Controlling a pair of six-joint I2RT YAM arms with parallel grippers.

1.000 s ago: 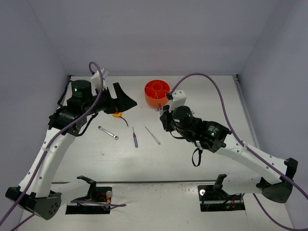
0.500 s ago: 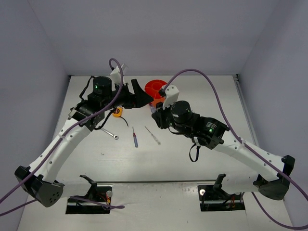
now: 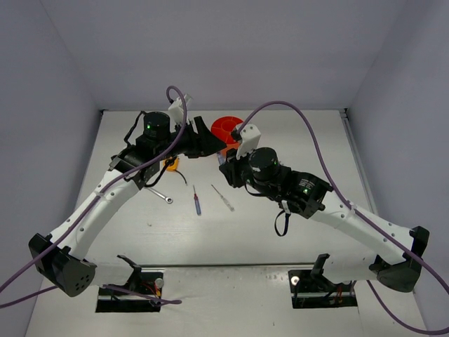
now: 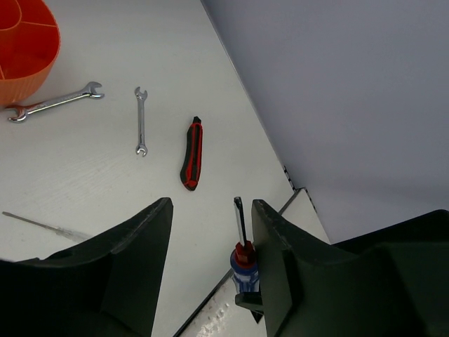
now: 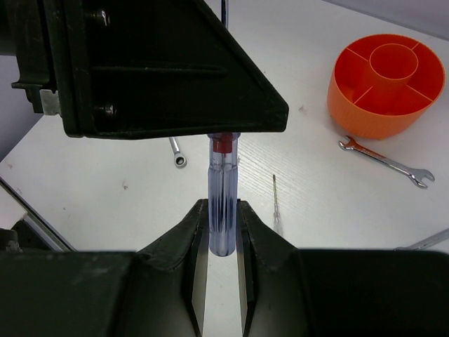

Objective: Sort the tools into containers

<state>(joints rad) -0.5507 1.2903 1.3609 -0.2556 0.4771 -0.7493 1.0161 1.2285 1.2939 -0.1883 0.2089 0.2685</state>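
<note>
My right gripper (image 5: 222, 205) is shut on the clear blue handle of a screwdriver (image 5: 222, 179) with a red collar and holds it upright above the table. My left gripper (image 4: 210, 205) is open, and that screwdriver (image 4: 242, 263) stands between its jaws, close against one finger. In the top view the two grippers meet in front of the orange tub (image 3: 228, 128), the left (image 3: 214, 145) above the right (image 3: 226, 168). The divided orange tub (image 5: 386, 84) appears empty. A red-black utility knife (image 4: 191, 153) and two silver wrenches (image 4: 56, 102) (image 4: 141, 121) lie beside it.
On the table lie a yellow-black tape measure (image 3: 170, 165), a wrench (image 3: 158, 194), a blue screwdriver (image 3: 197, 200) and a thin pale screwdriver (image 3: 223, 198). The left arm's purple cable arches over the back. Grey walls close the left, back and right.
My left gripper has swung right from near the tape measure to the right gripper. My right gripper has moved slightly left and up, still holding the screwdriver.
</note>
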